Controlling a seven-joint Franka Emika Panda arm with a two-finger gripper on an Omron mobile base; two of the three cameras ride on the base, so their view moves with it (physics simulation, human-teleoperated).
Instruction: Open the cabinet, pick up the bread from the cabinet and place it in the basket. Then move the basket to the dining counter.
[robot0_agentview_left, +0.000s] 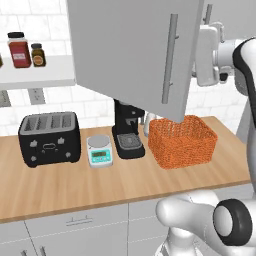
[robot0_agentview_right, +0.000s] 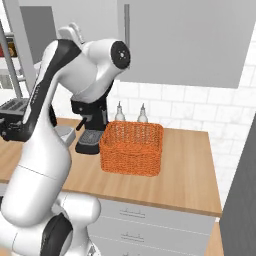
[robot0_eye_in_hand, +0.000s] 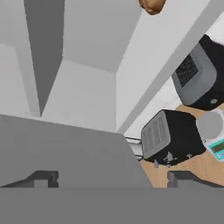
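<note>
- The cabinet door stands swung open over the table, its long bar handle upright, running top to bottom along the door's free edge.
- The bread shows in the hand view at the top edge, a small golden-brown lump on the white inner shelf; it is cut off, so its long axis cannot be told.
- The basket, one, orange and woven, sits on the table with its long side along the wall, just right of the black coffee machine.
- The gripper is up by the open door; its two finger tips stand wide apart, the jaws spread and pinching nothing.
- The table is light wood, backed by white tiles, with light-grey drawers below.
- On it: one black toaster, one small scale, two bottles behind the basket.
- Two jars stand on a white wall shelf at the left.
</note>
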